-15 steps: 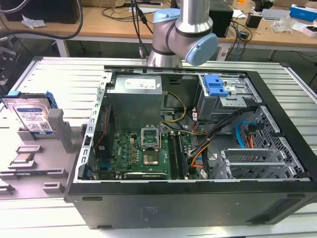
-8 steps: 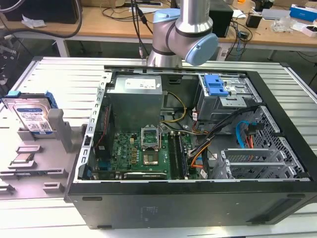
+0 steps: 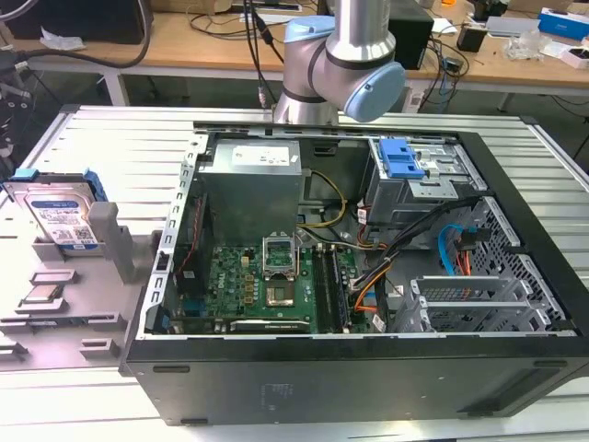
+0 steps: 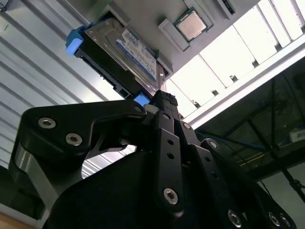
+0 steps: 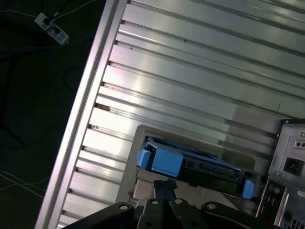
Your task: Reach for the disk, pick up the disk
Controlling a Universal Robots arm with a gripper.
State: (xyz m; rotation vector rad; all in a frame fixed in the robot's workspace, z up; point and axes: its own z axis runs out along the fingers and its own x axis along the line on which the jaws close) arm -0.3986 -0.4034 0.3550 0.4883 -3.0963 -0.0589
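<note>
Ribbed aluminium slats form the worktop (image 3: 110,147). Toward the exterior view's left, one disk (image 3: 57,214) stands on edge, tilted back, in a slot of a grey plastic fixture (image 3: 110,239). The disk is a flat silver metal rectangle with a blue-and-white label and two blue plastic rails along its sides. Its lower part is hidden by the fixture.

In both wrist views the tool (image 5: 165,183) points toward the disk and is apart from it. Its two black fingers are pressed together with nothing between them.

In the second wrist view, one small square silver chip (image 4: 192,25) lies in a recess of the fixture near the disk. One open black computer case (image 3: 368,378) lies just beside the fixture, with a green board and coloured cables inside. One grey-and-blue arm (image 3: 340,55) rises behind the case, cut off at the picture's edge.
</note>
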